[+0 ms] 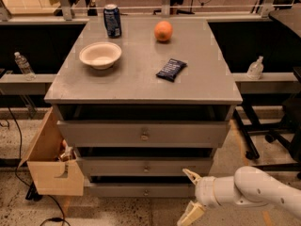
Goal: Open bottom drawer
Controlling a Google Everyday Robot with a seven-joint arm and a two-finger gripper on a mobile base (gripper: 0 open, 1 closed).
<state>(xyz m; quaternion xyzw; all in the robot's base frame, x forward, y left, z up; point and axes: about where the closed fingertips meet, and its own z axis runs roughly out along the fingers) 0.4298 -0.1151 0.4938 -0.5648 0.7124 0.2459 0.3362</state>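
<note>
Low at the front right of the cabinet [197, 81], gripper [190, 195] hangs with fingers spread wide, holding nothing, likely readied to take the knob [146, 192]. Bottom drawer [117, 190] sits just left of it, looks shut, knob untouched.

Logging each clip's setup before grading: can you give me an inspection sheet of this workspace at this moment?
Surface: flat grey cabinet top, carrying four items.
Job's things: bottom drawer, slim grey front with a small round knob, not visibly pulled out.
Clutter: blue soda can, orange fruit, white bowl and dark snack packet on top.
Grippers: white two-finger gripper, open, low and to the right of that knob, touching nothing.
Cables: black cable on the floor at left.
Surroundings: open cardboard box against the cabinet's left side; clear plastic bottle on the left ledge; small bottle on the right ledge.
</note>
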